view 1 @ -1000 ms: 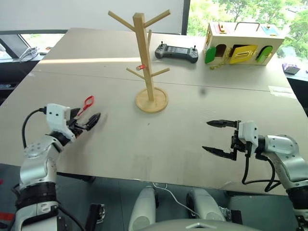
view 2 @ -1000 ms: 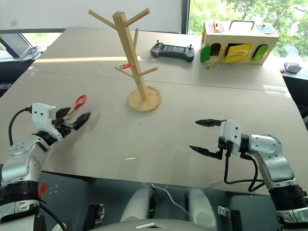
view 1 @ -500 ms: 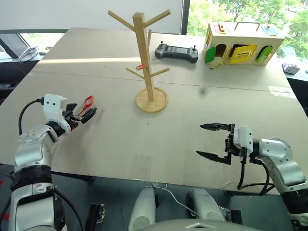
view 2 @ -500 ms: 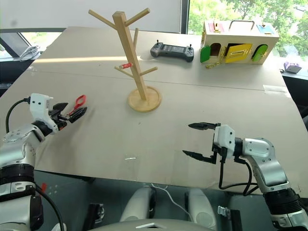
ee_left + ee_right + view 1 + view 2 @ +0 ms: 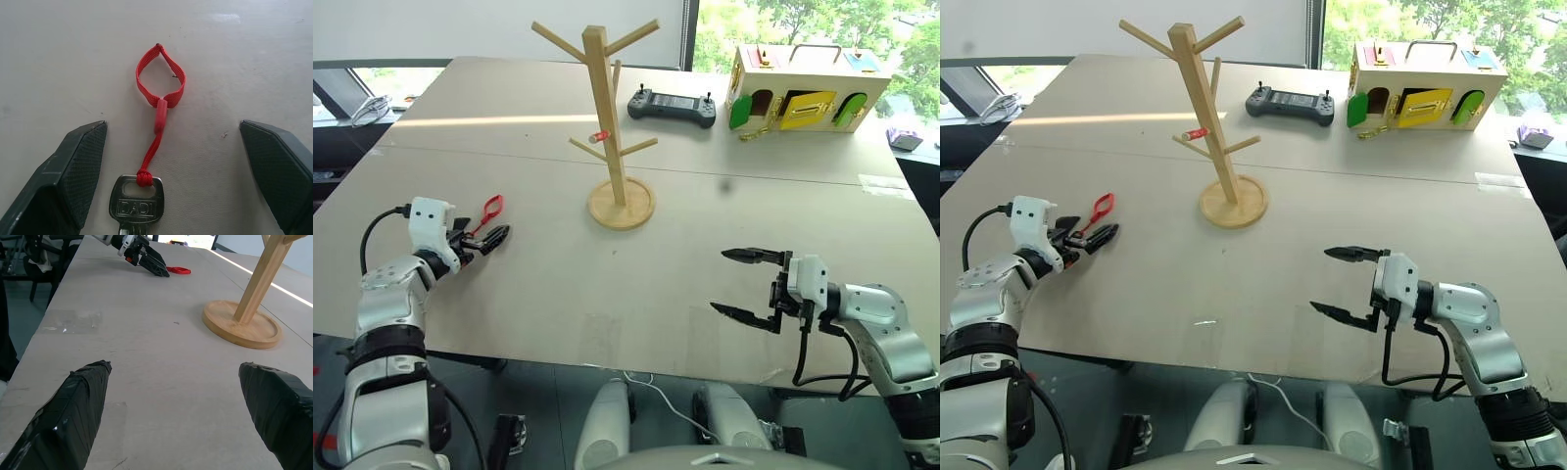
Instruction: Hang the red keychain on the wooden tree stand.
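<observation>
The red keychain (image 5: 160,78), a red loop on a cord tied to a silver key, lies flat on the table (image 5: 607,284) at the left. My left gripper (image 5: 487,231) is low over it and open. In the left wrist view the key end lies between the two spread fingers (image 5: 78,166), and neither finger touches the keychain. The wooden tree stand (image 5: 607,117) is upright at mid-table on its round base (image 5: 242,325), well to the right of the keychain. Over the table's front right, my right gripper (image 5: 719,280) is open and holds nothing.
A tiny red-and-silver stub (image 5: 599,136) hangs on a low peg of the stand. A black remote controller (image 5: 673,105) and a wooden box with coloured doors (image 5: 808,88) sit at the back right. The table's front edge runs just below both grippers.
My left gripper has sunk a little and shifted left, closing in on the keychain, which has not moved. The right gripper has barely moved.
</observation>
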You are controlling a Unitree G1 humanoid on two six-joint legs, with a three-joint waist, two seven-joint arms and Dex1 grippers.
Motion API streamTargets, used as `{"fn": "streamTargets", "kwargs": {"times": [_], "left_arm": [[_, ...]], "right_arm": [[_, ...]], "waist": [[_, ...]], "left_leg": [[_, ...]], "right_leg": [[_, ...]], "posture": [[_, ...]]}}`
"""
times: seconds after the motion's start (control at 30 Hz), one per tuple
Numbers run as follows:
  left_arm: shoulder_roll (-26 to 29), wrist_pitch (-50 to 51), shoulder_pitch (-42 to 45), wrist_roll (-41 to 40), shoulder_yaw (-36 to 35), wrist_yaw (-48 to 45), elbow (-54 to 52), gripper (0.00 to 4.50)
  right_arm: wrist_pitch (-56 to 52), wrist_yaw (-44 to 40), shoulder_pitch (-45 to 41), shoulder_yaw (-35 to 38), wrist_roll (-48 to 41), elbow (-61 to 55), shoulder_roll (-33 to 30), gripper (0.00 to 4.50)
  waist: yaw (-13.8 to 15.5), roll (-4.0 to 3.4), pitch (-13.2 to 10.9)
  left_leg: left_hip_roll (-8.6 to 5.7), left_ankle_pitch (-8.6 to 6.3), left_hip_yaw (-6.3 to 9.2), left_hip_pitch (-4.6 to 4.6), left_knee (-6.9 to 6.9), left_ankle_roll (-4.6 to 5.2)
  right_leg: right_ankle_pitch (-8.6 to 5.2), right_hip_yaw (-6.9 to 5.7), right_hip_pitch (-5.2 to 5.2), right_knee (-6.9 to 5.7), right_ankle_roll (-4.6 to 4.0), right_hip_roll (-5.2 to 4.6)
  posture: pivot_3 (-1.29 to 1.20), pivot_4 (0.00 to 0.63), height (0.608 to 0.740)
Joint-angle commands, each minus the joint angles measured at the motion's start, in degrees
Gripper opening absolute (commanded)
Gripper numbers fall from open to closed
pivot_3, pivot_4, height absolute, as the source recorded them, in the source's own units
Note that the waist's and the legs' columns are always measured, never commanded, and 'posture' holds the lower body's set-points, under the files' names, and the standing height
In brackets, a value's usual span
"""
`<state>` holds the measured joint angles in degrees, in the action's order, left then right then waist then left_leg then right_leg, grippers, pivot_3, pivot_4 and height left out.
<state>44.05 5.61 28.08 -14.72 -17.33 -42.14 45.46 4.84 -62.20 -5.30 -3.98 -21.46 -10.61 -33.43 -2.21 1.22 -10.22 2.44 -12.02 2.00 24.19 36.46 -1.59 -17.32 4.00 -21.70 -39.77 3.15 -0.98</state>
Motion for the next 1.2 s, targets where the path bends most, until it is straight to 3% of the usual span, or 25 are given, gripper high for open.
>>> {"fn": "streamTargets", "kwargs": {"times": [0.03,0.3,0.4,0.63,0.67,0.87,0.93,1.07,1.2], "left_arm": [[1.0,-1.2,0.7,0.8,-0.3,0.5,1.3,4.50],[0.6,-3.0,1.9,1.3,-0.3,0.8,2.9,4.50],[0.3,-3.5,1.9,1.6,0.0,0.5,3.0,3.64],[0.2,-4.4,2.3,2.1,0.0,0.6,4.2,0.26],[0.2,-4.5,2.5,2.3,0.1,0.5,4.5,0.08],[-0.3,-5.1,2.7,2.8,0.4,0.4,4.9,0.08],[-1.6,-5.2,1.3,1.5,-0.2,0.5,0.6,0.08],[-5.8,-2.2,-4.8,-1.9,-0.8,2.0,-16.8,0.08],[-12.2,2.1,-12.9,-4.2,0.8,7.0,-40.5,0.08]], "right_arm": [[0.4,0.6,-0.1,0.9,-0.5,-2.2,0.0,4.47],[0.6,1.4,-0.8,0.7,-0.2,-1.6,0.5,4.47],[0.6,1.7,-0.7,0.7,-0.1,-1.8,0.6,4.50],[0.4,1.7,-0.6,0.9,-0.2,-1.9,0.5,4.50],[0.4,1.7,-0.6,0.9,-0.3,-1.9,0.5,4.50],[0.4,1.8,-0.6,1.0,-0.3,-2.0,0.5,4.50],[0.4,1.9,-0.8,1.5,-0.5,-2.2,0.2,4.50],[-1.7,2.1,-2.1,4.5,-2.8,-3.3,-1.7,4.50],[-12.3,2.1,-5.2,11.3,-12.7,-6.9,-7.1,4.50]], "waist": [[0.0,0.00,0.0],[0.0,0.00,0.0],[0.0,0.00,0.0],[0.0,0.00,0.0],[0.0,0.00,0.0],[0.0,0.00,0.0],[0.1,0.00,0.0],[0.2,0.00,0.0],[0.3,0.00,0.0]], "left_leg": [[0.00,0.00,0.00,0.00,0.00,0.00],[0.00,0.00,0.00,0.00,0.01,0.00],[0.00,0.00,0.00,0.00,0.01,0.00],[0.00,0.00,0.00,-0.01,0.01,0.00],[0.00,0.00,0.00,-0.01,0.01,0.00],[0.00,0.00,0.00,-0.01,0.02,0.00],[0.00,0.00,0.00,-0.01,0.03,0.00],[0.00,0.00,0.00,0.04,0.05,0.00],[-0.02,0.00,0.02,0.11,0.11,0.00]], "right_leg": [[0.00,0.00,0.00,0.00,0.00,0.00],[0.00,0.00,0.00,-0.02,0.00,0.00],[0.00,0.00,0.00,-0.02,0.00,0.00],[0.00,0.00,0.00,-0.02,0.00,0.00],[0.00,0.00,0.00,-0.03,0.00,0.00],[0.00,0.00,0.01,-0.03,0.00,0.00],[0.00,0.00,0.01,-0.03,0.00,0.00],[0.01,0.01,0.01,-0.03,0.00,-0.04],[0.02,0.01,0.01,-0.02,-0.01,-0.13]], "posture": [[0.00,0.150,0.740],[0.00,0.150,0.740],[0.00,0.150,0.740],[0.00,0.150,0.740],[0.00,0.150,0.740],[0.00,0.150,0.740],[0.00,0.150,0.740],[0.00,0.150,0.740],[0.00,0.150,0.740]]}}
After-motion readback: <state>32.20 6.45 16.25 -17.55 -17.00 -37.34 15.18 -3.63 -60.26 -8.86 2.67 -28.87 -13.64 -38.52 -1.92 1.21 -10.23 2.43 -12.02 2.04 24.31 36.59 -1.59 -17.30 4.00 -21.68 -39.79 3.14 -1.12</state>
